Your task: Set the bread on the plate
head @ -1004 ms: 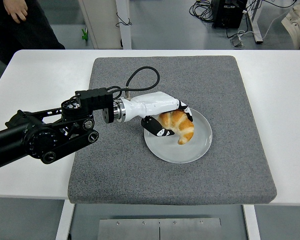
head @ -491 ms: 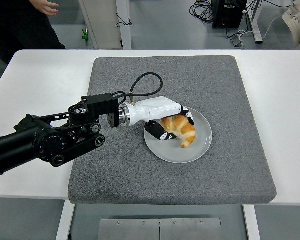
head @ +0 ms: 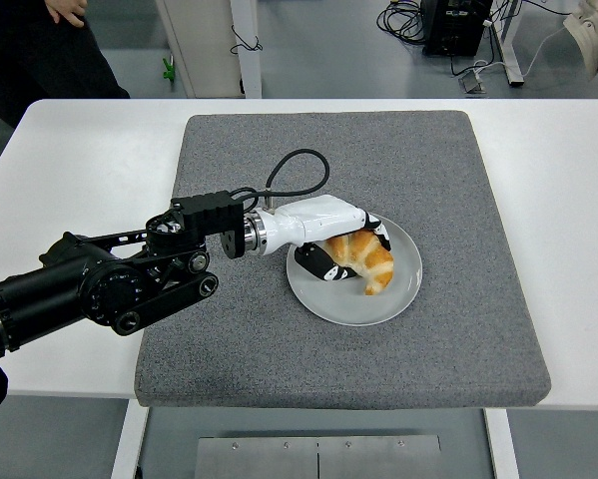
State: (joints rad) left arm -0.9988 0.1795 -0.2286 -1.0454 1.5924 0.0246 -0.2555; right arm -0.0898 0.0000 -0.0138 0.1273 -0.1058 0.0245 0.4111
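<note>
The broad white counter [head: 69, 170] fills the view, its near edge running along the bottom. On it lies a big square grey felt mat [head: 448, 200], covering most of the middle. From the left edge the black left arm [head: 89, 294] reaches in low over the counter and onto the mat, jointed segments and a black cable loop showing above its wrist. At its end — the white-shelled left robot hand [head: 330, 238], stretched out over the far-left rim of the round pale grey plate [head: 403, 291].

The plate sits on the mat, a little right of centre. On it lies the golden-brown croissant-shaped bread [head: 363, 259], curved, one tip pointing down toward the plate's near side. The robot hand is clamped around the bread's left part: the white back of the hand lies over the top, and black-and-white fingers [head: 318, 263] curl under and against its near-left side. The bread's right half shows free of the hand and rests on the plate surface, as far as this angle shows.

Up at the top left corner — a person in dark clothing, with a hand [head: 67, 10] just at the frame edge, well apart from the mat.
</note>
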